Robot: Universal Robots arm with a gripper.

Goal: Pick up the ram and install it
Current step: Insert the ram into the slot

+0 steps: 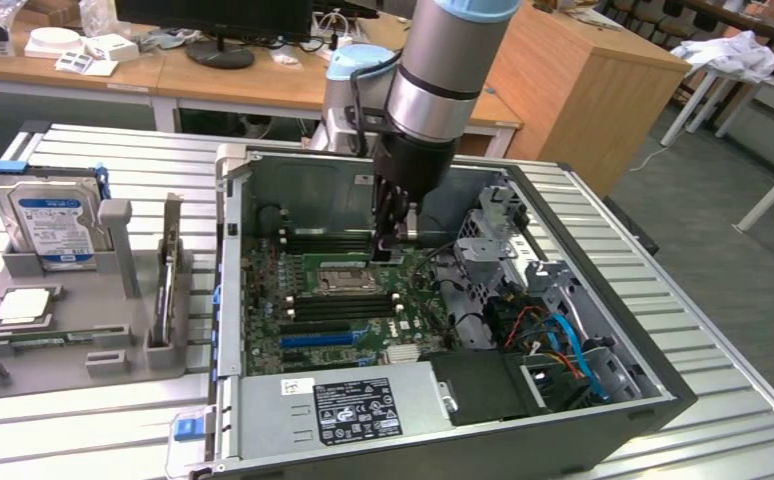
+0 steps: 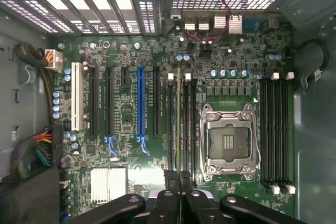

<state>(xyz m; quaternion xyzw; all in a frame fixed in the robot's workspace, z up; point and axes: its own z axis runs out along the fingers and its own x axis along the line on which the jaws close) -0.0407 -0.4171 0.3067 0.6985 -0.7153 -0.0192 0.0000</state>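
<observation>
We are working in the open computer case (image 1: 654, 395), over its motherboard (image 2: 126, 119), and we judge this to be the install step (pick-up is done). The gripper (image 2: 179, 195) is clamped on the ram (image 2: 179, 124), held edge-on above the black slots (image 2: 170, 124) beside the processor socket (image 2: 228, 140). Seating calls for square alignment and a straight press. The white end clips (image 2: 170, 76) could block it.

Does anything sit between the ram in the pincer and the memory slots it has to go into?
Nothing visible does. The pincer, shut on the ram, holds it edge-on over the empty black memory slots beside the CPU socket. No cable or card crosses between them.
</observation>
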